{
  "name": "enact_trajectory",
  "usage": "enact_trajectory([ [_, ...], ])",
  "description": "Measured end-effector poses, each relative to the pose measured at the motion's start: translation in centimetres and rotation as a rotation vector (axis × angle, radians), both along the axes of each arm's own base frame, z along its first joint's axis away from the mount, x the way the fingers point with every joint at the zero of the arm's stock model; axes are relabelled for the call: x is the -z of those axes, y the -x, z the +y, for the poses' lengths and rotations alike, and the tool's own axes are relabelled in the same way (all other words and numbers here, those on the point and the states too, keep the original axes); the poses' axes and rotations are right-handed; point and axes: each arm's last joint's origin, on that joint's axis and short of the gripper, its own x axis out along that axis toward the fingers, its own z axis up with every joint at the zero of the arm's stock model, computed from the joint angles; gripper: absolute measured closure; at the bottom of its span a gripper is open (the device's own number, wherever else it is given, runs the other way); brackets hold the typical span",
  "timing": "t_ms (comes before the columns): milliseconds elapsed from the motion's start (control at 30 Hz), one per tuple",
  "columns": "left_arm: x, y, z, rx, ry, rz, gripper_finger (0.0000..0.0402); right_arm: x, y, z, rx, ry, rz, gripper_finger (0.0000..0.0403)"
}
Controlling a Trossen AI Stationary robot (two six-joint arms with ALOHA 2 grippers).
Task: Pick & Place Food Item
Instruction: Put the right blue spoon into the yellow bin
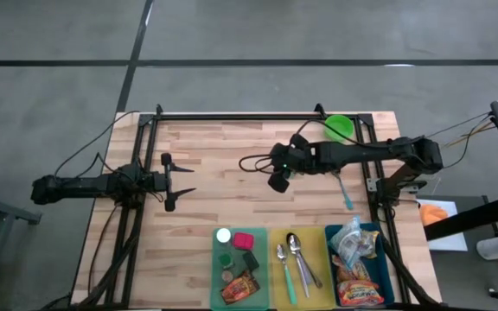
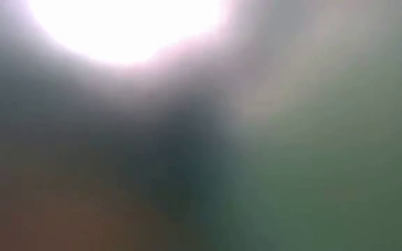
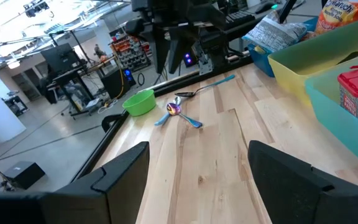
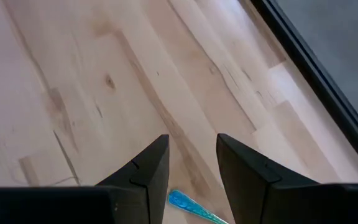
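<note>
- The food packets sit in the blue bin [image 1: 379, 268] at the table's [image 1: 232, 199] near right edge, the snack bags [image 1: 353, 250] piled inside. More packaged items lie in the green bin [image 1: 262, 276], and cutlery in the yellow bin [image 1: 277, 285] between them, likely sorted by kind.
- The right gripper [image 4: 191, 168] hangs over bare wood at mid-table. Its fingers are narrowly parted and hold nothing. A blue-handled utensil [image 4: 191, 206] lies just below them.
- The food is well apart from those fingers, so no pick has begun, I'd judge.
- The left gripper [image 3: 197, 168] waits at the table's left side with its fingers spread wide and empty.
</note>
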Motion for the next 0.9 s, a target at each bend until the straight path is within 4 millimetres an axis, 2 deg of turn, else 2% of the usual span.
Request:
enact_trajectory([
  [333,0.0,0.0,0.0,0.0,0.0,0.0,0.0126,0.3,0.4,-0.3,0.029,-0.018,0.041,0.0271],
  [567,0.0,0.0,0.0,0.0,0.0,0.0,0.0126,1.2,2.5,-1.3,0.236,-0.188,0.168,0.0271],
  [900,0.0,0.0,0.0,0.0,0.0,0.0,0.0126,1.8,5.2,-1.7,0.566,-0.274,0.309,0.0271],
])
